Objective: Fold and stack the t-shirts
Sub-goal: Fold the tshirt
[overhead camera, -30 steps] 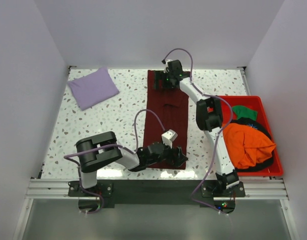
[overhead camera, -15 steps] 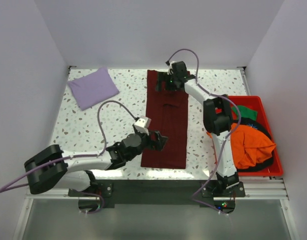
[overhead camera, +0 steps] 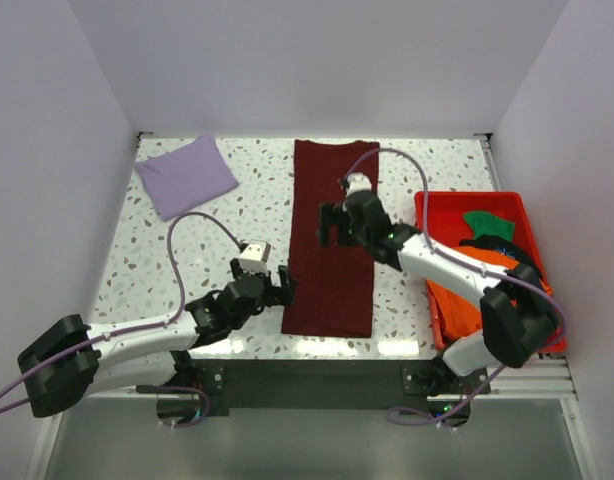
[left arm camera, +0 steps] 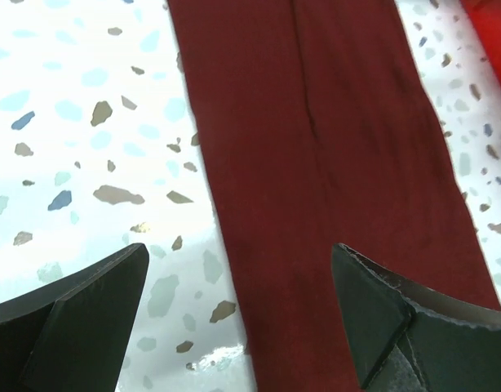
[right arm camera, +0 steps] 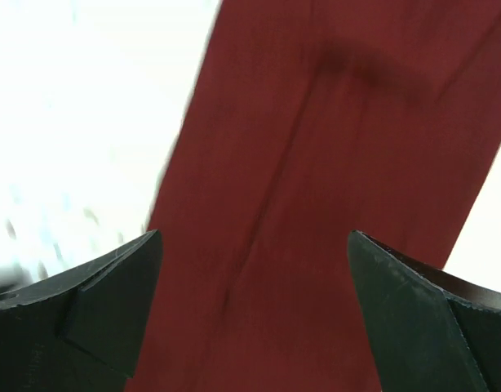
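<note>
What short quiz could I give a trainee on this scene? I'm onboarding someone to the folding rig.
1. True or false: the left end effector is shut on the maroon t-shirt.
2. Which t-shirt lies folded at the table's far left corner? A lavender, B orange, C black.
3. Fill in: the green t-shirt lies in the red ___.
Key: 1 false, it is open; 2 A; 3 bin.

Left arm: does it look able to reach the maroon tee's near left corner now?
Likely yes. The left tool is open right beside the maroon tee, at its near left edge, nothing between. The right tool is over the tee's middle, away from that corner.
</note>
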Robot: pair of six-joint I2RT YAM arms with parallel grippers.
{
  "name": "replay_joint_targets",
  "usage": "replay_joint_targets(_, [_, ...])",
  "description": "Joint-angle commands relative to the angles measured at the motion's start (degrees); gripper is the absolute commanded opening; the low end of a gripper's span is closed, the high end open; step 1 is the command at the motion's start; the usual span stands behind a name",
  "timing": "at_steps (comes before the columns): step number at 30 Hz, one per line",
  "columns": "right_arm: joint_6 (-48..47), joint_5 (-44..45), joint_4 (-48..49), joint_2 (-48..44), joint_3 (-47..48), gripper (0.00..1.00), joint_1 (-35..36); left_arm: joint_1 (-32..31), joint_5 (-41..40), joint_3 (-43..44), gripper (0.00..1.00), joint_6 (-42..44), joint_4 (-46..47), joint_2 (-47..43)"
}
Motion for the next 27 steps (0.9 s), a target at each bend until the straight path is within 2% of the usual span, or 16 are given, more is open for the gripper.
replay_joint_targets(1, [7.0, 8.9, -1.5, -7.5, -12.0, 0.98, 5.2, 0.3, -1.2, -0.6, 0.99, -2.2, -4.1, -0.5])
replay_joint_targets(6, [16.1, 14.4, -10.1, -15.7, -20.7, 0.97, 12.6, 0.3, 2.1, -3.4, 0.98, -3.1, -3.3, -1.9])
replay_joint_targets(11, [21.4, 13.6, -16.0, -22.8, -23.9, 0.97, 15.7, 0.3, 2.5, -3.8, 0.97, -3.8, -3.3, -0.8])
replay_joint_targets(19, [25.5, 12.0, -19.1, -20.0, -25.9, 0.94, 19.7, 0.3, 3.3, -4.6, 0.95, -4.8, -5.1, -2.1])
replay_joint_targets(27, [29.4, 11.9, -21.3, -22.4, -28.7, 0.93, 22.5, 0.3, 3.6, -4.0, 0.94, -4.6, -7.0, -1.8])
